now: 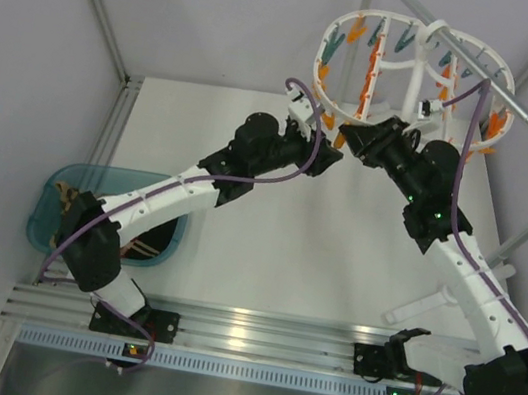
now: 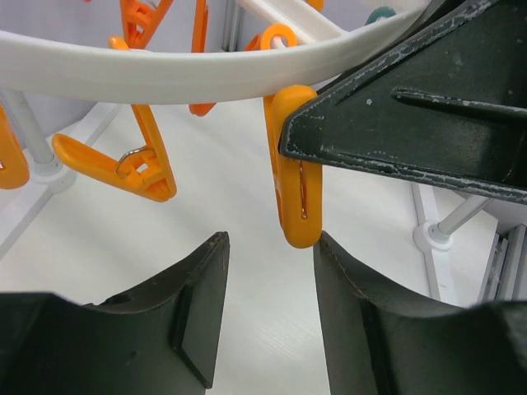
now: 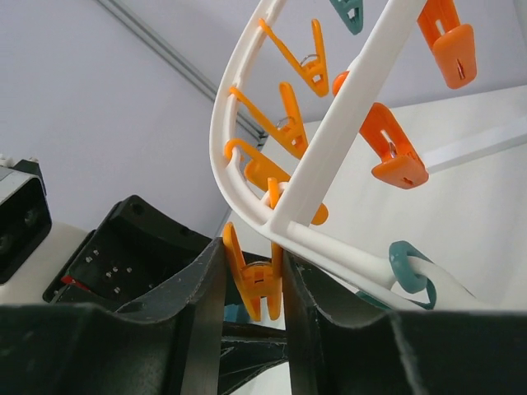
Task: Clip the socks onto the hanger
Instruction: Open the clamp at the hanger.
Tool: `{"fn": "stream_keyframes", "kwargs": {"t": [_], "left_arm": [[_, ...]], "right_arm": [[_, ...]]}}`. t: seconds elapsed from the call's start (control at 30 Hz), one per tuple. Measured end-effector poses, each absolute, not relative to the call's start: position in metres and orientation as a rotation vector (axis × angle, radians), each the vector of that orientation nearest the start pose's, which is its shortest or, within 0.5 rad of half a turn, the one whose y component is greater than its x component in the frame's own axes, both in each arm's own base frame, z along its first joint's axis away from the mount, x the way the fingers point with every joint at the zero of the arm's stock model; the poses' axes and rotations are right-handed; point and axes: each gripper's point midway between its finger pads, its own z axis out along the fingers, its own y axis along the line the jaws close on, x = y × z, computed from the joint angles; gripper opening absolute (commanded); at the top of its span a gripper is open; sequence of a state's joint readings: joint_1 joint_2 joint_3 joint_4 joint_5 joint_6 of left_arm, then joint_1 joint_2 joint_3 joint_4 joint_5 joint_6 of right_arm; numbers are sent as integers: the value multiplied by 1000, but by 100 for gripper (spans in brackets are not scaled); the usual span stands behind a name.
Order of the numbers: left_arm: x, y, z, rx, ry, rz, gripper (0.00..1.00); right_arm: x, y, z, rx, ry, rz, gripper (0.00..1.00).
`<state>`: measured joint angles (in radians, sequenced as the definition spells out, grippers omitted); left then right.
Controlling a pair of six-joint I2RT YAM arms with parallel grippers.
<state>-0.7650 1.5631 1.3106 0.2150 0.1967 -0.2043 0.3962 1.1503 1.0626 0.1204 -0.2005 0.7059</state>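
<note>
At the desk's (image 1: 285, 252) far right corner, the right gripper (image 3: 253, 271) is squeezing an orange clip (image 2: 294, 197) on the hanger (image 2: 165, 74) between its jaws, the left gripper (image 2: 272, 247) is holding its jaws part open at the same clip's tip just below, and the socks (image 1: 140, 251) are seemingly lying unclipped in a bin (image 1: 44, 211) by the left edge.

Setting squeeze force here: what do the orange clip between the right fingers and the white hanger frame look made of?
Orange clip: apparently moulded plastic, smooth and slightly glossy; a thin metallic-looking wire shows in its slot. Hanger frame: likely white plastic, with smooth rounded bars, soft highlights and moulded joints.
</note>
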Motion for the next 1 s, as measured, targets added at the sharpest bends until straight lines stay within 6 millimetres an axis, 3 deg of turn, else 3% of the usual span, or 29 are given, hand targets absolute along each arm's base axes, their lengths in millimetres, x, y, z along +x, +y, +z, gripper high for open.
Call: {"fn": "stream_keyframes", "kwargs": {"t": [0.33, 0.4, 0.43, 0.53, 0.57, 0.63, 0.67, 0.8, 1.0], "left_arm": [[341, -390, 355, 593, 1429, -939, 48], [341, -390, 358, 590, 1415, -942, 41], [342, -390, 360, 588, 1409, -943, 30], [342, -391, 362, 584, 1400, -944, 10], [342, -391, 362, 583, 1399, -945, 7], [343, -391, 361, 586, 1398, -942, 1], [343, -391, 361, 588, 1396, -941, 0], [344, -392, 360, 592, 1394, -943, 0], [347, -392, 359, 595, 1392, -933, 0]], "right_arm": [[345, 216, 374, 66, 1615, 1052, 0], [345, 216, 374, 66, 1615, 1052, 0], [345, 216, 374, 65, 1614, 1054, 0], [346, 216, 375, 64, 1609, 1054, 0], [346, 216, 375, 67, 1608, 1051, 9], [347, 215, 375, 71, 1609, 1047, 15], [348, 214, 375, 74, 1608, 1044, 25], [349, 213, 374, 86, 1609, 1038, 35], [353, 214, 374, 116, 1603, 1040, 42]]}}
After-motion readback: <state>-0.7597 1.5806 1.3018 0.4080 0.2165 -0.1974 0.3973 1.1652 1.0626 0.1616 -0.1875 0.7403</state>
